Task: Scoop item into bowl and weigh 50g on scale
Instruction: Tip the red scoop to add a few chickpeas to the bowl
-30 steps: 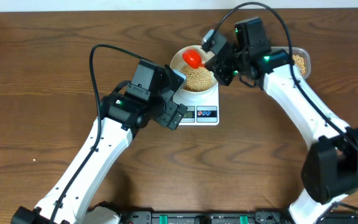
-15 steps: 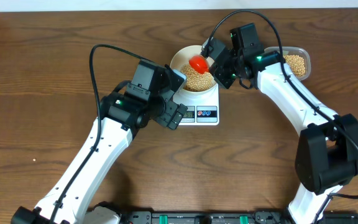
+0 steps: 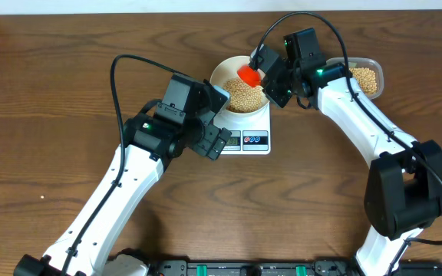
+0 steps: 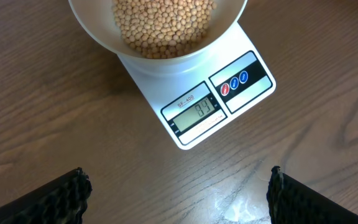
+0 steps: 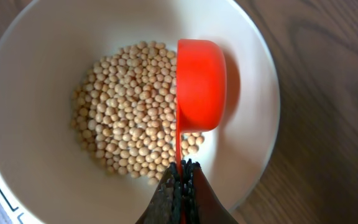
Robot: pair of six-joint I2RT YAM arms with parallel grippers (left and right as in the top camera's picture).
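Note:
The cream-white bowl [image 3: 222, 75] stands on the white scale [image 3: 245, 141] and holds a heap of tan beans [image 3: 244, 96]. My right gripper [image 3: 269, 80] is shut on the thin handle of a red scoop [image 3: 248, 73]. In the right wrist view the scoop [image 5: 201, 84] is turned on its side above the beans [image 5: 126, 121], inside the bowl [image 5: 36, 68], with the gripper [image 5: 182, 169] at the near rim. My left gripper [image 4: 178, 175] is open over bare table in front of the scale [image 4: 166, 78], whose display shows digits. It holds nothing.
A clear plastic tub [image 3: 368, 77] with more beans sits at the back right, behind my right forearm. The left arm [image 3: 148, 142] reaches across the table's middle up to the scale's left front corner. Brown wooden table lies all around.
The right gripper has moved lower over the bowl, and the red scoop has rolled from cup-up onto its side. The left arm has not moved.

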